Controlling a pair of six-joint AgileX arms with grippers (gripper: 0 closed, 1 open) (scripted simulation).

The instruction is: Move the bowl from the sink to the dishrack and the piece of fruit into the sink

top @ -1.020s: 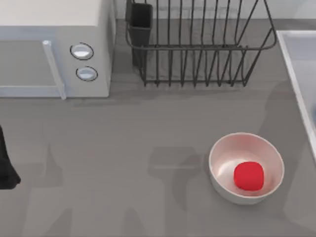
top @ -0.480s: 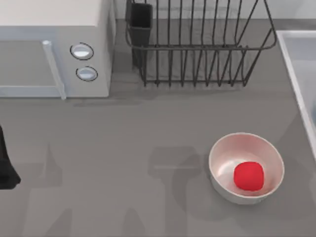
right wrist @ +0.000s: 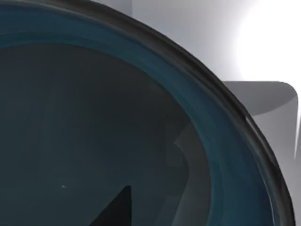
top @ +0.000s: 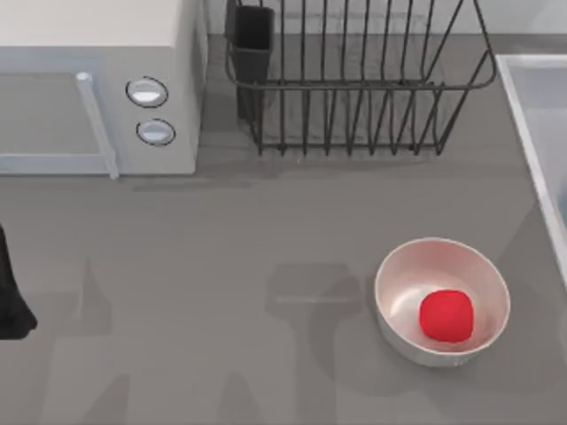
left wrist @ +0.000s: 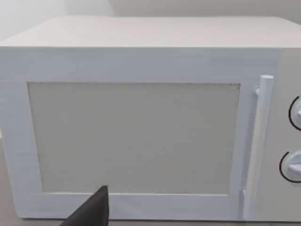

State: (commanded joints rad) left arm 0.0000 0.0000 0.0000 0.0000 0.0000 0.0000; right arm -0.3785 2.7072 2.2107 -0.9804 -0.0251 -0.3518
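Observation:
The teal-blue bowl (right wrist: 94, 117) looms very close in the right wrist view, its dark hollow facing the camera, with pale sink wall (right wrist: 263, 101) behind it. One dark fingertip (right wrist: 117, 209) of my right gripper pokes up just over the bowl's inside. In the top view the sink (top: 532, 106) runs along the right edge. The black wire dishrack (top: 354, 84) stands at the back middle. The red piece of fruit (top: 446, 315) lies inside a glossy white bowl (top: 399, 274) at the front right. My left arm (top: 11, 305) rests at the left edge, facing the microwave.
A white microwave (top: 89, 80) fills the back left corner, its door and handle (left wrist: 256, 141) close in front of the left wrist. A dark cutlery cup (top: 252, 40) sits at the dishrack's left corner. Open grey tabletop lies between the microwave and the white bowl.
Only the arm shadows on the table near the sink have shifted slightly. The fruit, white bowl, dishrack and left arm have stayed put.

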